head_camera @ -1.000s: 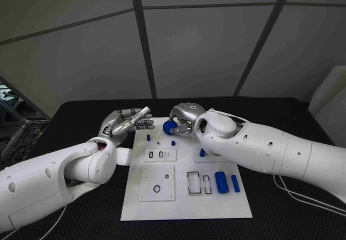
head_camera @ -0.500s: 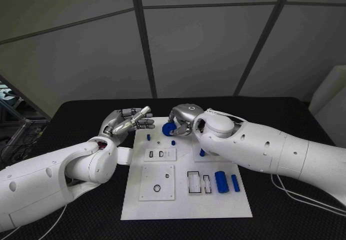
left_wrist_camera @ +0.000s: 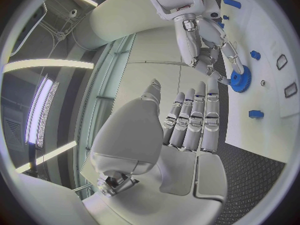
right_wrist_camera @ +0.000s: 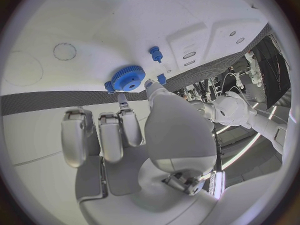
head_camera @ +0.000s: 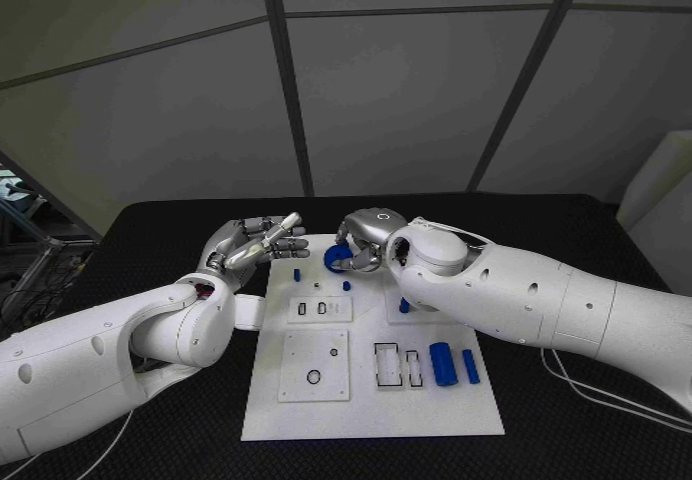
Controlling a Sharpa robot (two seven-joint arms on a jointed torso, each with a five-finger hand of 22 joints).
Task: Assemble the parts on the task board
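At right hand (head_camera: 364, 240), gear held tilted

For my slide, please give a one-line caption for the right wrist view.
The right hand holds a blue gear at its fingertips above the white task board.

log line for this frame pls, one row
step: placing gear | right hand: holds blue gear at far end of task board | left hand: open, raised, holds nothing | near end: two blue cylinders lying loose
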